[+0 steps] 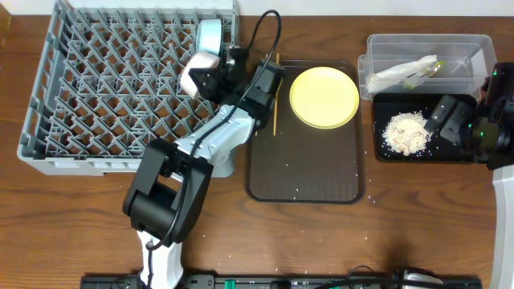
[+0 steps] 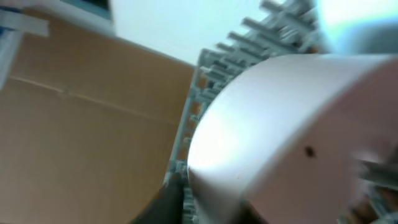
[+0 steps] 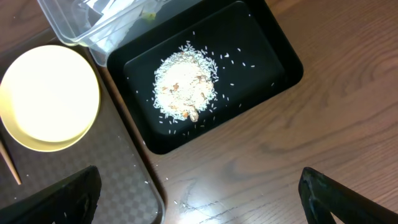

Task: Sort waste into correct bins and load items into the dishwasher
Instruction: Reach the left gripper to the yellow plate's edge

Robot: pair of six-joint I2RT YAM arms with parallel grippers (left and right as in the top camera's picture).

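Note:
My left gripper is opening on a white bowl, which is tilted over the right part of the grey dish rack. In the left wrist view the bowl fills the lower right of the frame, with rack pegs behind it. A light blue bowl stands on edge in the rack's far right corner. The yellow plate and the chopsticks lie on the brown tray. My right gripper is open and empty above the black tray, which holds rice crumbs. The clear tub holds the napkin and wrapper. The cup is out of view.
The right wrist view shows the black tray with crumbs, the plate, a chopstick end and the brown tray's corner. Loose grains lie on the wooden table. The left arm reaches across the brown tray's left edge.

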